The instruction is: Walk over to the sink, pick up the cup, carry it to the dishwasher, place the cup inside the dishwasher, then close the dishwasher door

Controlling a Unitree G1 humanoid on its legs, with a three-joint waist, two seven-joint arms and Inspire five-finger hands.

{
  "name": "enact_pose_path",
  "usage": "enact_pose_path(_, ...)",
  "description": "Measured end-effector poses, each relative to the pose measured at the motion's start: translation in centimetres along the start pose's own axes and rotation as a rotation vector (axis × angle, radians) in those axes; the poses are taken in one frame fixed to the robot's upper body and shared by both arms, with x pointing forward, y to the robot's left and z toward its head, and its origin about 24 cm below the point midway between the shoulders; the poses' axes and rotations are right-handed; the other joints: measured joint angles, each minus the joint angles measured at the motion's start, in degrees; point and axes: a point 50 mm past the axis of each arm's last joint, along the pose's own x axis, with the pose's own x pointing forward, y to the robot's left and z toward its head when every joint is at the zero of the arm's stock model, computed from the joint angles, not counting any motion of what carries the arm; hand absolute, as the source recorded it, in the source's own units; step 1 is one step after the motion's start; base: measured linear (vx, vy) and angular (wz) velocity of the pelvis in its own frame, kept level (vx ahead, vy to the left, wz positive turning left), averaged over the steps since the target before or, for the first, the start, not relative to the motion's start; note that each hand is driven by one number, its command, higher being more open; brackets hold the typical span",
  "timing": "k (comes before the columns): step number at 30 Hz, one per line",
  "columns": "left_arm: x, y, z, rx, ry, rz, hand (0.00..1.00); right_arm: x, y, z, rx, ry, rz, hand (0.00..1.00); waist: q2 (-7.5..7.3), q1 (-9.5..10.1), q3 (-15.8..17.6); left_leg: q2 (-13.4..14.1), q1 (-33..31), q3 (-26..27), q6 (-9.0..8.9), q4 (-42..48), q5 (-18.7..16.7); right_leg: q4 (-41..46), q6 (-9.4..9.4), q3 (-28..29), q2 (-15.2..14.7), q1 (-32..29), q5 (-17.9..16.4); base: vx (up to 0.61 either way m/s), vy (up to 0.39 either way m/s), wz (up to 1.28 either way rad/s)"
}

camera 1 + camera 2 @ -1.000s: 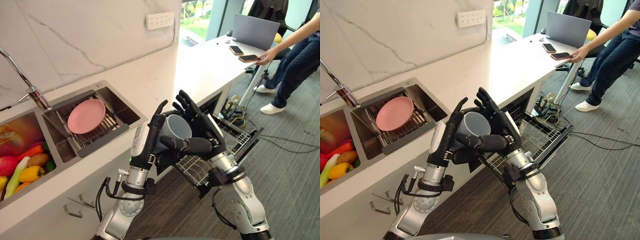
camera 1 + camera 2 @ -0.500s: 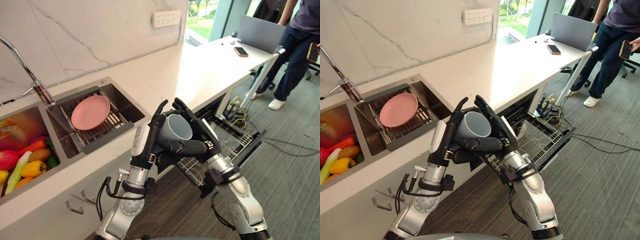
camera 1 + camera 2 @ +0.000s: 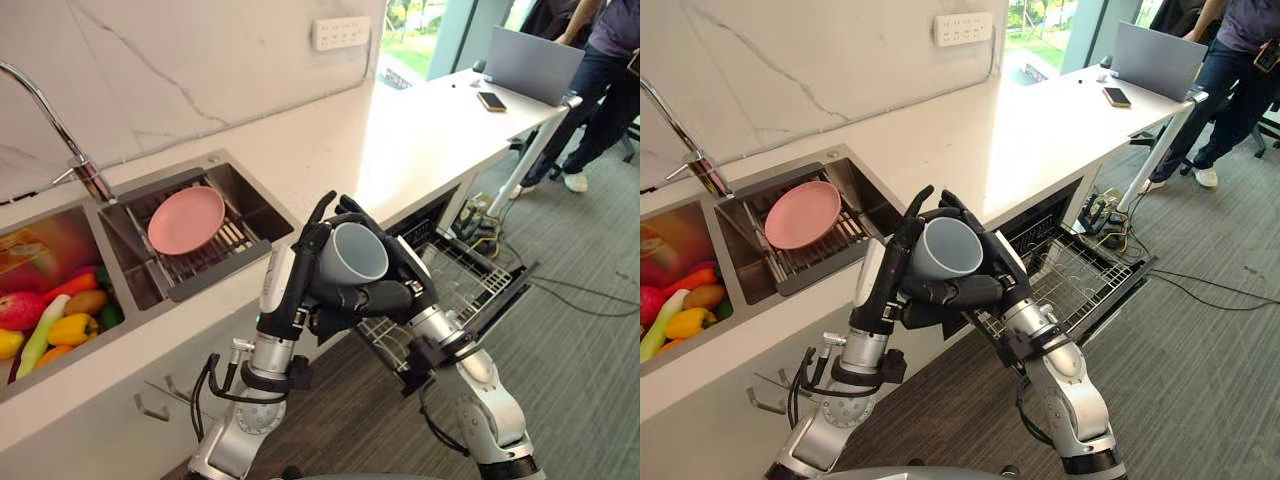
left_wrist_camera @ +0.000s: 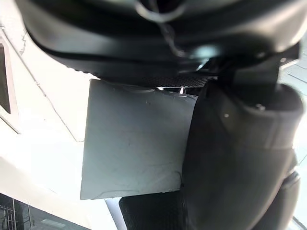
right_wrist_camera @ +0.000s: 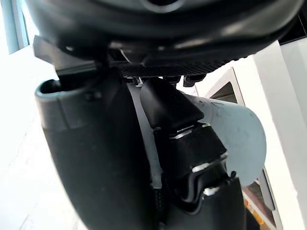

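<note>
- The grey-blue cup (image 3: 352,252) is in the air, clear of the surface (image 3: 400,140) and just off its front edge. It is tilted, with its open mouth turned up toward the head camera.
- The right robot hand (image 3: 388,292) is still open beside the cup.
- The left robot hand (image 3: 303,262) grips the cup from the other side. Its fingers rise along the wall with their tips bent at the rim, and its own wrist view shows the thumb pressed against the pale wall (image 4: 132,139).
- Below and beside the robot hands, under the surface's front edge, the dishwasher (image 3: 440,215) stands open, with its wire rack (image 3: 458,278) drawn out over the lowered door (image 3: 508,292).
- The sink (image 3: 255,215) is set into the surface toward its left end. A pink plate (image 3: 186,219) lies on the drain rack in the right-hand basin.
- The basin to its left holds coloured fruit and vegetables (image 3: 55,322), and a chrome tap (image 3: 62,135) stands at the back edge.
- A white socket strip (image 3: 340,33) is fixed to the marble wall.
- At the surface's far right end are a laptop (image 3: 545,65) and a phone (image 3: 491,101), with a person (image 3: 608,75) standing near that corner.
</note>
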Motion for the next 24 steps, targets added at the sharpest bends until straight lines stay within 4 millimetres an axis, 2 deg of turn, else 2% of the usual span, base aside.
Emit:
enact_pose_path(1,0.0,0.0,0.1,-0.008,-0.001,0.002,0.00,0.0,0.0,0.0,0.009,-0.002,0.002,1.00,0.00,0.01,0.00,-0.04,0.02,-0.12,0.02,-0.19,0.15,0.00,0.00,-0.06,-0.01,-0.01,0.00,-0.03,0.004,0.09)
enact_pose_path(2,0.0,0.1,0.2,-0.020,-0.002,0.000,0.00,0.0,0.0,0.0,0.022,-0.005,0.003,0.00,-0.01,0.01,-0.01,-0.10,0.15,-0.21,0.01,-0.55,0.37,0.00,0.00,-0.13,-0.03,-0.01,0.00,-0.03,0.006,0.06)
enact_pose_path(16,-0.1,0.1,0.8,-0.118,-0.009,0.014,0.00,-0.1,-0.1,0.0,0.047,-0.028,0.031,0.00,-0.16,-0.08,-0.14,-0.50,-0.06,-0.99,0.13,-1.02,1.03,0.02,0.01,-1.02,-0.37,-0.05,-0.04,-0.01,0.003,0.03)
enact_pose_path(17,-0.1,0.1,0.8,-0.118,-0.010,0.015,1.00,-0.2,-0.1,0.0,0.047,-0.031,0.031,0.00,-0.16,-0.08,-0.15,-0.50,-0.14,-1.19,0.10,-1.02,1.09,0.02,0.01,-1.11,-0.37,-0.03,-0.04,0.00,-0.002,0.06)
enact_pose_path(24,-0.1,-0.3,1.6,-0.180,-0.038,0.009,1.00,-0.4,-0.4,-0.4,0.178,-0.058,0.011,0.00,-0.27,-0.08,-0.25,-0.54,-0.41,-1.61,0.07,-1.02,1.31,0.01,0.00,-1.41,-0.38,-0.04,-0.04,0.00,0.000,0.04)
